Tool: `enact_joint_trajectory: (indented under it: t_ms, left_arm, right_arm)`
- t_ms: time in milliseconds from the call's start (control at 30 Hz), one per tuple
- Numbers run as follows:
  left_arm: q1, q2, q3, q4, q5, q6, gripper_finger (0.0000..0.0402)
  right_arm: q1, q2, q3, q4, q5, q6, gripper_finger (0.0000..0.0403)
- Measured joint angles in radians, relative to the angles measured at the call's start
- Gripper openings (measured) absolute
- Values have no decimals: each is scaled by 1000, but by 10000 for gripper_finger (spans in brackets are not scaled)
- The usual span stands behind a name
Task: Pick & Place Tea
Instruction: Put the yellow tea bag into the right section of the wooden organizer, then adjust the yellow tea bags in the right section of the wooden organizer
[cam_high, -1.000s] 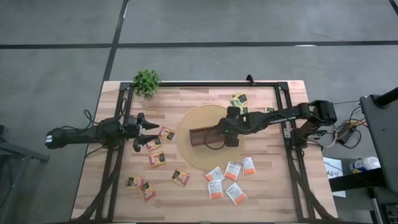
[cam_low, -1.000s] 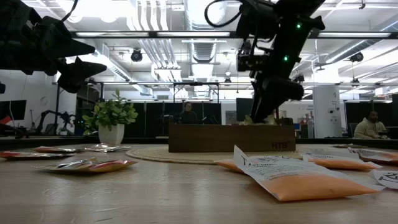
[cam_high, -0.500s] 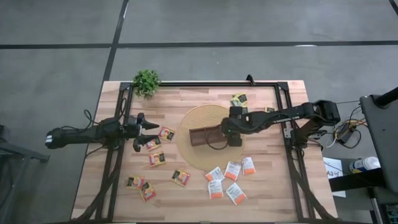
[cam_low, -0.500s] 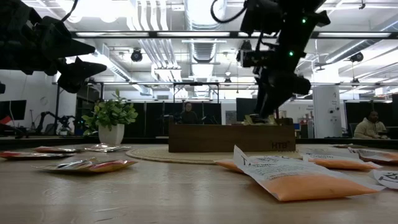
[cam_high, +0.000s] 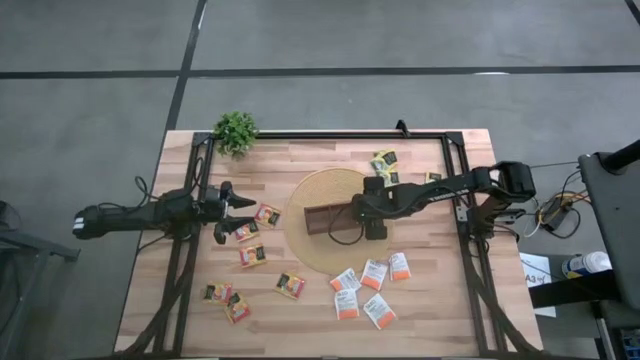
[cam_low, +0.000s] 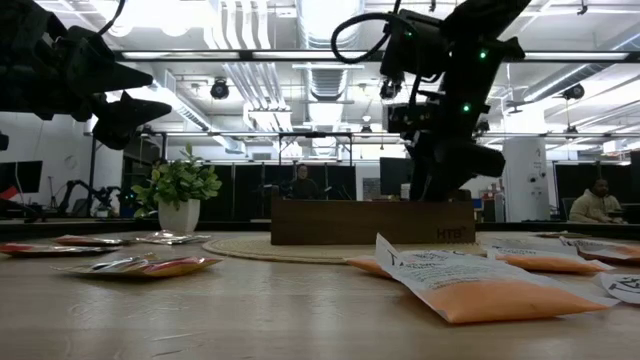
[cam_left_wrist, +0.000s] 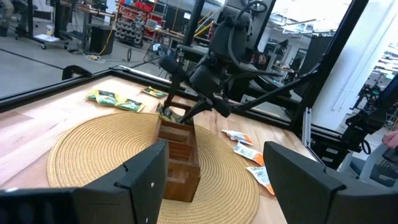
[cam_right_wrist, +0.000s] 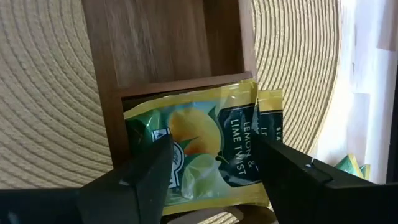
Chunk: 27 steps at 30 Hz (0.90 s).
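Observation:
A long dark-brown divided wooden box (cam_high: 330, 216) rests on a round woven mat (cam_high: 310, 250). My right gripper (cam_right_wrist: 211, 163) is open, low over the box's right end. Its fingers stand on either side of a green-yellow sachet (cam_right_wrist: 205, 140) that lies tilted in the end compartment, with a second one (cam_right_wrist: 270, 124) behind it. More green-yellow sachets (cam_high: 385, 160) lie past the mat. White-orange sachets (cam_high: 373, 273) lie near the table's near edge, and yellow-red-black ones (cam_high: 252, 255) lie on the left. My left gripper (cam_high: 238, 213) hovers open above those. My right gripper comes at the box's end compartment (cam_left_wrist: 171, 118) from above with its fingers (cam_right_wrist: 146, 171) spread over the green-yellow sachet. The fingers hide their own tips, so I cannot tell whether they touch the sachet.
A small green potted plant (cam_high: 235, 131) stands at the far left corner. A black frame (cam_high: 455, 170) runs along the table's far, left and right sides. Bare wood (cam_high: 300, 170) lies between the mat and the far edge. People sit in the room beyond the table.
My right gripper has come down onto the box's right end. The yellow sachet that showed under its fingers above the box rim now sits down in the end compartment.

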Motion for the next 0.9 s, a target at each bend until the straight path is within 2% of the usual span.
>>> enact_joint_trajectory:
  t_ms: [267,733,900]
  left_arm:
    - [0,0,0,0,0,0,257]
    - [0,2,0,0,0,0,257]
    - [0,2,0,0,0,0,257]
  right_arm:
    - [0,17,-1,7,93,17,221]
    - [3,-96,53,-29,91,27,220]
    - [-33,-155,64,-65,84,55,219]
